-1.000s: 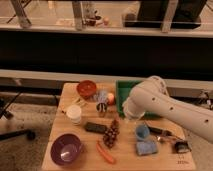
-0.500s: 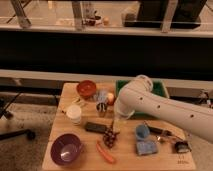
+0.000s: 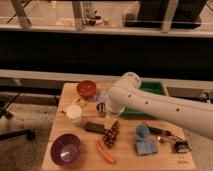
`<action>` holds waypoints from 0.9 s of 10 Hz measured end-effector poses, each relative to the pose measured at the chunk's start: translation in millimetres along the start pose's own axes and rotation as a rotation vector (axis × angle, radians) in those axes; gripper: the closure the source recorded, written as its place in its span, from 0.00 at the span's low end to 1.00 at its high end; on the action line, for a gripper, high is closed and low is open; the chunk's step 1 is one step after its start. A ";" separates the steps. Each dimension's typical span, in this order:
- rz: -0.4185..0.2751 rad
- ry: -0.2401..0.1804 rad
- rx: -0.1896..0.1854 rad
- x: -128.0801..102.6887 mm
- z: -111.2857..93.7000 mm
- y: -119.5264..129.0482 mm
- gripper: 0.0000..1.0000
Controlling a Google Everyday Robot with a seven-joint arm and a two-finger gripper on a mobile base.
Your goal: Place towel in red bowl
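Note:
The red bowl [image 3: 87,88] sits at the back left of the wooden table [image 3: 60,127]. The towel [image 3: 146,147], a small folded blue cloth, lies near the front right, just below a blue cup [image 3: 142,132]. My white arm [image 3: 150,104] reaches in from the right across the middle of the table. The gripper [image 3: 111,119] hangs below the arm's end, over the table's centre and just above a bunch of dark grapes [image 3: 111,134]. It is left of the towel and nearer to me than the red bowl. It holds nothing that I can see.
A white cup [image 3: 74,113] stands left of the gripper and a flat dark object [image 3: 94,128] lies below it. A purple bowl [image 3: 66,148] and a carrot [image 3: 105,152] are at the front left. A green bin [image 3: 152,89] is behind the arm, and a small black item [image 3: 181,146] at the front right.
My arm has swung leftward across the table, from over the right side to over the centre. The gripper now hangs nearer the grapes and the red bowl. The towel has not moved.

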 end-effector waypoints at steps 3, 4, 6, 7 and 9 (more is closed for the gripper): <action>0.003 -0.009 0.003 -23.5 2.3 -3.3 0.20; 0.002 -0.013 0.002 -32.5 3.1 -5.2 0.20; 0.009 -0.008 0.004 -41.5 5.8 -11.6 0.20; 0.013 -0.007 0.002 -45.5 7.8 -13.9 0.20; 0.023 0.001 0.001 -54.1 17.1 -26.7 0.20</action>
